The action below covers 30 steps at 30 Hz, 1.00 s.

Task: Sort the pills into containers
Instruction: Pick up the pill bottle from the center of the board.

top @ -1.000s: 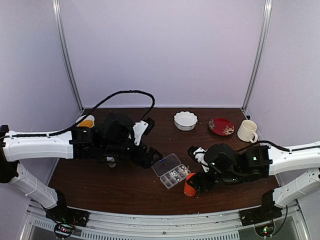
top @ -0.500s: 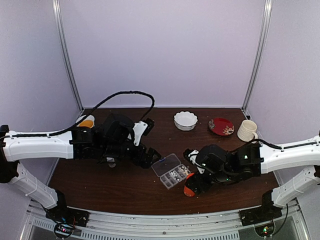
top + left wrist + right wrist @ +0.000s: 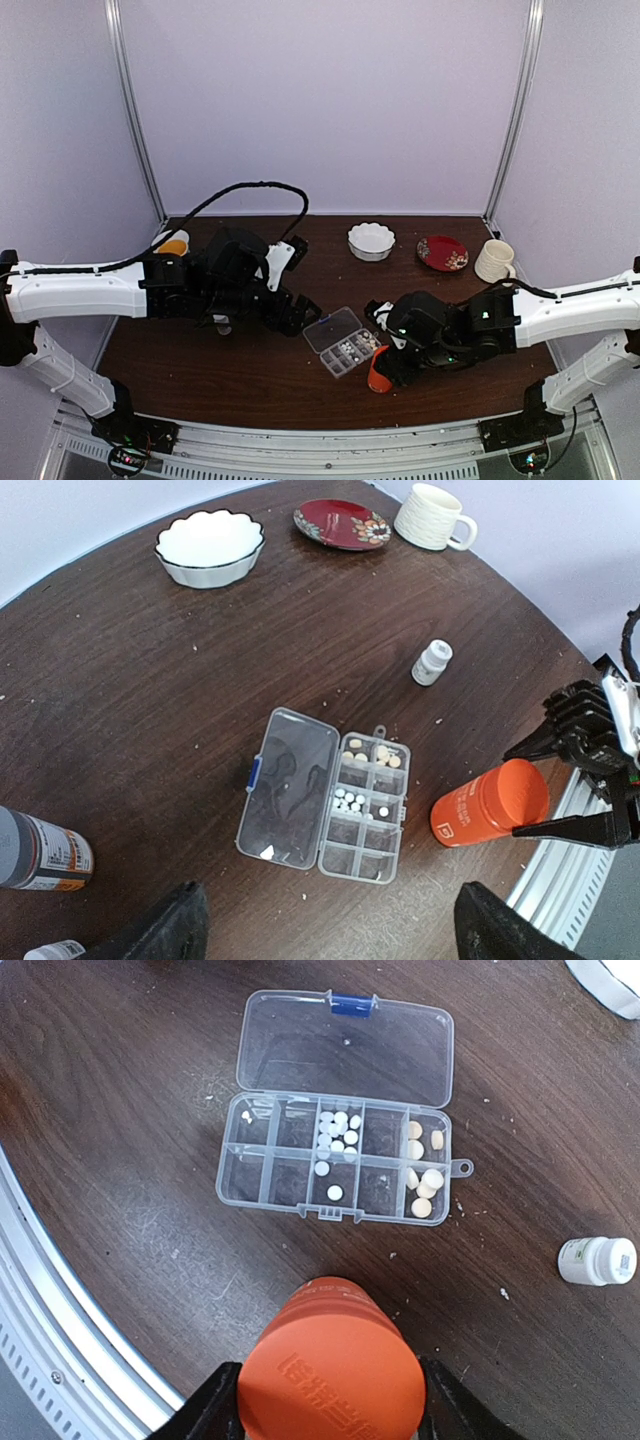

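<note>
now right claw (image 3: 328, 1390) flanks smooth orange cylindrical bottle (image 3: 330, 1340), grip unclear; left claw (image 3: 330, 910) wide open, empty.

high rear camera overlooks the table (image 3: 250, 372); both wrist cameras look down closer, sharing the organizer box (image 3: 325, 795).

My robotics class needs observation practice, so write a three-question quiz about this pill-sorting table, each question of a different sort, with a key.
1. True or false: the pill organizer box has its lid shut.
2. What lies between the fingers of the right hand? A. cream mug B. orange bottle C. scalloped bowl
3. What colour is the clasp on the lid?
Key: 1 false, the lid lies open; 2 B; 3 blue.
</note>
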Available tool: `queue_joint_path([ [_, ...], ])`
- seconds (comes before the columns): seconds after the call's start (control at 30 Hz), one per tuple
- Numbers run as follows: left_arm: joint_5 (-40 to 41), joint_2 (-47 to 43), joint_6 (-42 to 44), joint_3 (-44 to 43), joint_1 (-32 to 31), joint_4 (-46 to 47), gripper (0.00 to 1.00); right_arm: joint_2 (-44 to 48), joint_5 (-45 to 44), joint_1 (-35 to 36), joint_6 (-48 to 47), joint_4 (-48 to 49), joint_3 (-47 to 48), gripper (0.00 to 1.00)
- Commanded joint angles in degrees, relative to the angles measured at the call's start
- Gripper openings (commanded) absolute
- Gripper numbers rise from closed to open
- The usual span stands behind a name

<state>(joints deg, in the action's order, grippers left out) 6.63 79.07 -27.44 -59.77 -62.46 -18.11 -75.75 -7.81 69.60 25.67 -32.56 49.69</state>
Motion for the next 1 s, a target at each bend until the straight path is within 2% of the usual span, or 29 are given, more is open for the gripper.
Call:
queue_joint_path([
  [0.0,0.75,-0.86,0.95,-0.7,0.14,0.27,0.89,0.6,-2.01,-0.32,-0.01,-0.64,1.81,0.54],
  [0.3,0.93,-2.04,1.42,0.35,0.14,1.99,0.89,6.07,-2.83,-0.58,0.9,0.17,3.93,0.45],
  [0.47,1.44,-5.31,2.71,1.41,0.14,4.86,0.89,11.2,-0.65,-2.75,2.44,4.51,6.04,0.37],
  [0.6,0.27,-10.49,6.56,5.74,0.14,12.48,0.89,14.02,2.89,-4.85,4.23,10.11,7.44,0.34],
  [0.73,-1.49,-16.29,15.56,12.64,0.16,25.16,0.94,14.66,4.7,-5.77,4.41,11.87,10.95,0.32],
  [0.8,-2.91,-18.67,23.14,15.72,0.14,30.81,0.96,14.51,5.73,-5.83,3.83,13.72,12.24,0.31],
  [0.9,-11.44,-21.15,34.76,19.56,0.15,38.39,0.98,14.14,7.57,-5.88,3.62,17.7,13.56,0.28],
  [0.97,-15.33,-21.65,40.64,20.23,0.15,40.12,0.98,14.18,10.94,-5.88,4.29,22.71,13.15,0.28],
])
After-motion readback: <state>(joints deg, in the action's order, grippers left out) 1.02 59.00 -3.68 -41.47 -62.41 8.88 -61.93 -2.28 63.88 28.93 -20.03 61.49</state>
